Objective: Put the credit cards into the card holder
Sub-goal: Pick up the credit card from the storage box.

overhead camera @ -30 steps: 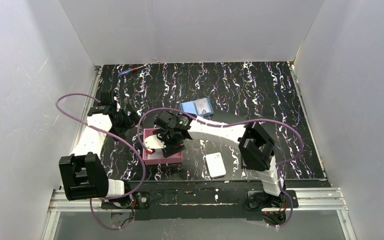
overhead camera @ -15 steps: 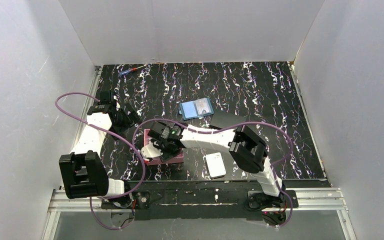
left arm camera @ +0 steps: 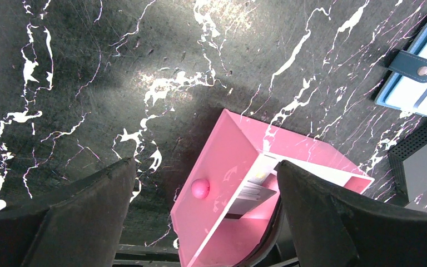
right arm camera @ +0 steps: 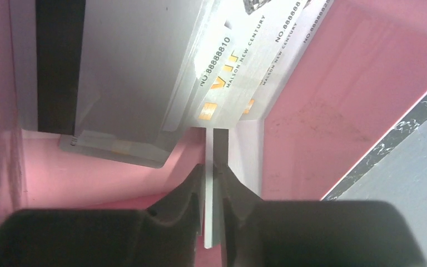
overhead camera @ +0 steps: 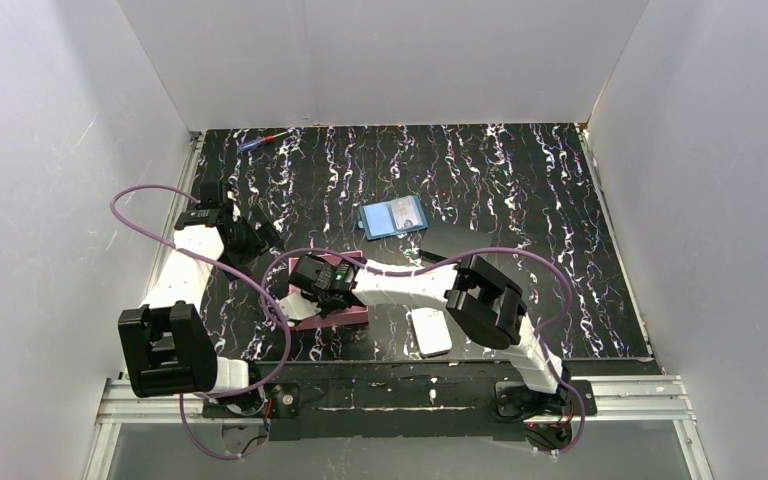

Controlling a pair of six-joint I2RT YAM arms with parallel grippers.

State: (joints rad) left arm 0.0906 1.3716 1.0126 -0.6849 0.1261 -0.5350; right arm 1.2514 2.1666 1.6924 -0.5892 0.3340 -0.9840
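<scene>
Several pale credit cards (right arm camera: 144,72) lie overlapping inside the pink tray (right arm camera: 322,83). My right gripper (right arm camera: 210,169) reaches into that tray and is shut on one credit card (right arm camera: 209,144), seen edge-on between the pads. From above, the right gripper (overhead camera: 318,285) covers most of the tray (overhead camera: 345,320). The teal-blue card holder (overhead camera: 393,216) lies open on the table behind the tray, apart from both grippers. My left gripper (overhead camera: 260,232) hovers left of the tray, open and with nothing in it. Its view shows the tray (left arm camera: 222,161), cards (left arm camera: 256,192) and card holder (left arm camera: 417,83).
A white rounded block (overhead camera: 430,331) lies right of the tray near the front edge. A flat black rectangle (overhead camera: 455,240) sits just to the right of the card holder. A screwdriver (overhead camera: 260,141) lies at the back left. White walls enclose the table.
My right gripper has moved left and down into the pink tray and closed from open onto one card. The left arm has not moved.
</scene>
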